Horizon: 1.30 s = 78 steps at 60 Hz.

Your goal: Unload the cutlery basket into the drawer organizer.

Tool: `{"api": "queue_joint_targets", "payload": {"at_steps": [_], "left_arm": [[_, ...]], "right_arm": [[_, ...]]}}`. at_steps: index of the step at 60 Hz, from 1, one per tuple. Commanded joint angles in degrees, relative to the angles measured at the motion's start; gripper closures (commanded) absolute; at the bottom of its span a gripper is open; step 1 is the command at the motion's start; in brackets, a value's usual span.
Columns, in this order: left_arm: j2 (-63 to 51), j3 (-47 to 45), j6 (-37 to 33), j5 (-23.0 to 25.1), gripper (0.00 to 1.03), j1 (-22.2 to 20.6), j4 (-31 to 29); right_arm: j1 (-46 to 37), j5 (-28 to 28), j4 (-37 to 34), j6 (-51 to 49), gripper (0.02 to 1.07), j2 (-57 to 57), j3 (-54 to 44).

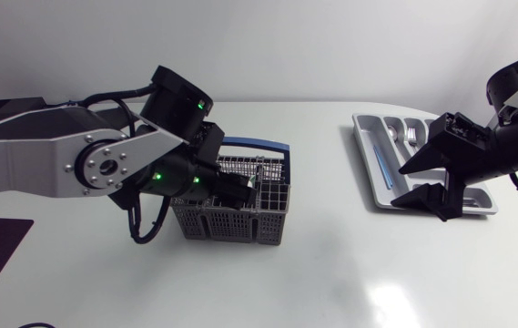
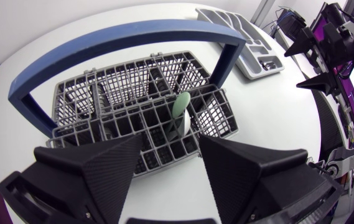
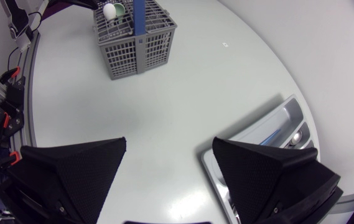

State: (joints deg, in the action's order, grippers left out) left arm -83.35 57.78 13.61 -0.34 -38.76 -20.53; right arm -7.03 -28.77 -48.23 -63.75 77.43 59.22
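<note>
Cutlery basket [image 1: 229, 224] is sitting left of centre in the head view, grey mesh, blue handle [image 1: 260, 145] arching over it. One green-handled utensil [image 2: 181, 107] is standing upright in a middle compartment; I can't tell which end is down in the cell.

Left gripper [image 2: 172, 143] is hanging right above the basket. Its jaws are spread wide and gripping nothing. In the left wrist view the green handle is showing just ahead of the gap between the fingers, not touching either one.

Drawer organizer [image 1: 364, 146] is lying at centre right of the head view, well apart from the basket, grey tray with long slots. A blue item [image 1: 382, 166] is lying in one slot and something shiny metal [image 1: 413, 135] in another near the upper end.

Right gripper [image 1: 398, 187] is hovering over the organizer's lower part, jaws wide apart and empty.

White table [image 1: 331, 273] is carrying both.
</note>
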Motion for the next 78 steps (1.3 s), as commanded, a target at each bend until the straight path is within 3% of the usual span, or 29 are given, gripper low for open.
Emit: {"api": "queue_joint_targets", "payload": {"at_steps": [1, 8, 14, 24, 30, 40, 43, 66, 71, 78], "left_arm": [[-1.38, 2.16, 1.25, -0.19, 0.46, -0.52, -0.21], [-2.34, 2.51, 1.25, -0.19, 0.48, -0.70, -0.12], [-3.13, 2.95, 1.34, -0.10, 0.65, -0.70, 1.29], [-4.63, 3.92, 1.34, 0.16, 0.66, -0.70, 1.37], [-5.68, 4.27, 1.34, 0.16, 0.75, -0.70, 1.46], [-7.09, 5.15, 1.34, 0.16, 0.75, -0.70, 1.55], [-7.62, 5.33, 1.42, 0.16, 0.80, -0.79, 1.55], [-7.79, 4.80, 1.34, 2.71, 0.85, -0.88, 1.46], [-7.79, 4.80, 1.51, 2.89, 0.99, -0.88, 1.46], [-7.70, 4.80, 1.51, 3.24, 1.00, -0.44, 1.37]], "right_arm": [[2.19, -0.41, 0.94, 4.24, 0.07, -2.11, -3.06], [5.18, -0.41, 2.26, 7.41, 0.07, -4.74, -5.61], [7.91, -0.32, 3.75, 10.13, 0.07, -6.68, -7.89], [11.60, -0.05, 4.99, 13.74, 0.07, -9.58, -9.91], [13.00, 0.03, 5.07, 14.88, 0.07, -10.72, -10.44], [14.59, 0.12, 6.04, 16.11, 0.07, -11.77, -11.67], [14.67, 0.21, 6.22, 16.20, 0.07, -11.77, -12.02], [15.90, 0.83, 7.62, 17.08, 0.07, -11.95, -13.52], [16.08, 0.91, 7.80, 17.16, 0.07, -11.95, -13.69], [16.26, 0.91, 7.71, 17.25, 0.07, -12.39, -13.78]]}}
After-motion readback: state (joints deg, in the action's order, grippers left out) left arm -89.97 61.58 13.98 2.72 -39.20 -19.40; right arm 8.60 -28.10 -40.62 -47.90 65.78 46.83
